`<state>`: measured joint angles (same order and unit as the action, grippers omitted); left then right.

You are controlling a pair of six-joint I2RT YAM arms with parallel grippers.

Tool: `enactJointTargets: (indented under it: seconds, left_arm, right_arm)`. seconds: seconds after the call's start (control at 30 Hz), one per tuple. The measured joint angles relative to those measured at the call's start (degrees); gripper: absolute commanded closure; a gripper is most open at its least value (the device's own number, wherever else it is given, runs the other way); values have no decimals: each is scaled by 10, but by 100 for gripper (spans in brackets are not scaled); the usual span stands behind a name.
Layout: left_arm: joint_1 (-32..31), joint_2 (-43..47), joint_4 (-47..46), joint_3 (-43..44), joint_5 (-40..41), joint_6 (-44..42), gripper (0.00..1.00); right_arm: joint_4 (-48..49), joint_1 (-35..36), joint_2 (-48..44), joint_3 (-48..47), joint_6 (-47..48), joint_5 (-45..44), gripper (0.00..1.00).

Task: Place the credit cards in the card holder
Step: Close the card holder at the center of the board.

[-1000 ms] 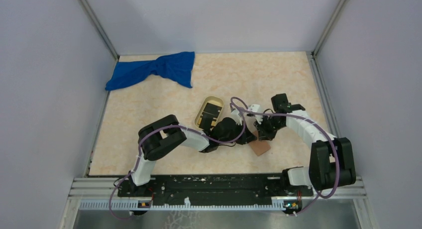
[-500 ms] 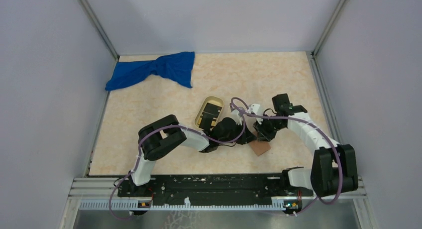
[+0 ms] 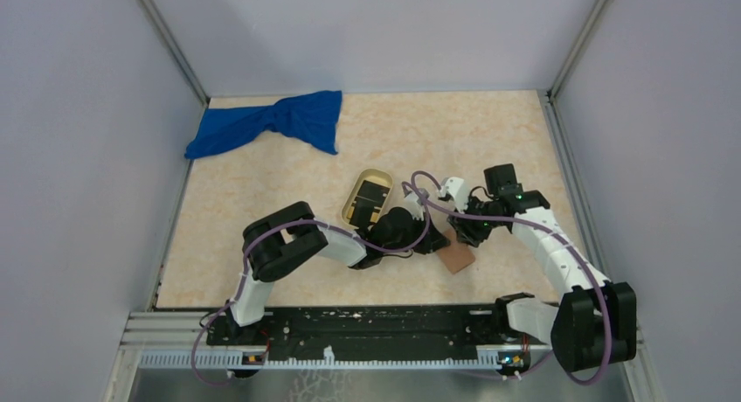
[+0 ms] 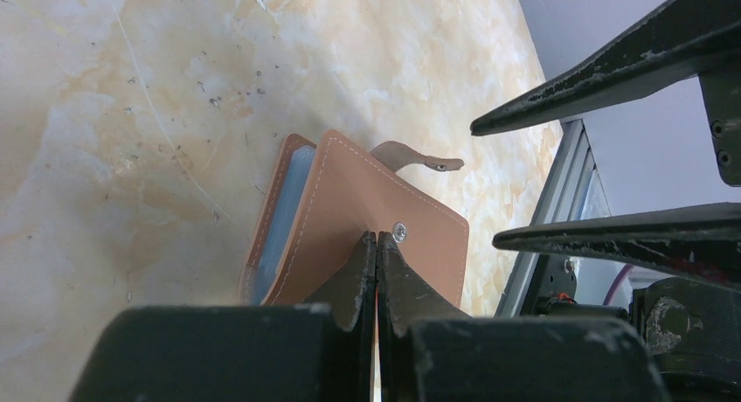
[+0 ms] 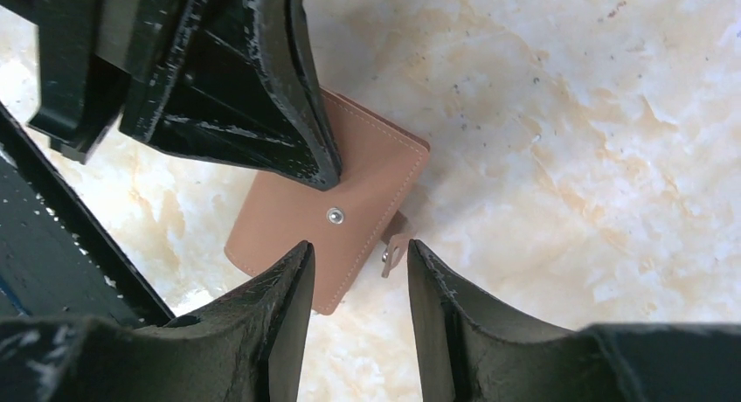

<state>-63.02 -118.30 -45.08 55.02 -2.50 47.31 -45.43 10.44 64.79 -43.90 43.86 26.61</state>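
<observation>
– Right gripper (image 5: 356,264) of yours hung over the card holder (image 5: 376,170), jaws part-way apart, nothing between them but air.

– Which way did the holder lie from it?

– Almost straight below you, a touch toward the left arm. In the right wrist view the strap tab (image 5: 392,250) poked out of the holder's edge and sat right in the gap between your two fingers. The snap stud (image 5: 334,215) on the cover lay just above the finger on the left of that view.

– And the long axis?

– It ran on a slant across that view, from upper right down to lower left, so your jaws' gap sat across the tabbed edge, not along it. From above, the holder lay on the table (image 3: 489,140) toward the front, between your two wrists.

– The left gripper (image 4: 377,245)?

– Its jaws were pressed together, tips down on the brown cover just beside the stud. The cover was tented up, and a strip of blue-grey lining showed along one side. I could not tell whether the tips pinched any leather.

– Which arm was nearer?

– Both were at it: your left touched, and your right appeared to hover just above. I judged the next move to be the right's, since the tab was lined up for a pinch if you came straight down.

– The cards?

– Two black cards (image 3: 371,195) lay in the oval tray (image 3: 347,205), just beyond your left wrist. The grey one I could not find.
</observation>
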Motion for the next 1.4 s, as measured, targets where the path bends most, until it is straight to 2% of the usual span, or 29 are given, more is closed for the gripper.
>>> enactJointTargets:
  seconds: [0.17, 0.53, 0.93, 1.13, 1.23, 1.4]
  left_arm:
    - [0, 0, -1, 0, 0, 0, 100]
    - [0, 0, -4, -2, 0, 0, 100]
    - [0, 0, -10, -5, 0, 0, 100]
    - [0, 0, -10, -6, 0, 0, 100]
    - [0, 0, -10, -6, 0, 0, 100]
    - [0, 0, -10, -6, 0, 0, 100]
  right_arm:
    - [0, -8, 4, 0, -5, -27, 67]
    - [-12, -54, 56, 0, -4, -26, 76]
    - [-11, -66, 70, 0, -7, -15, 100]
    - [-4, -66, 70, 0, -12, -18, 100]
    - [-1, -66, 70, 0, -16, -20, 92]
    - [9, -66, 70, 0, -22, -26, 91]
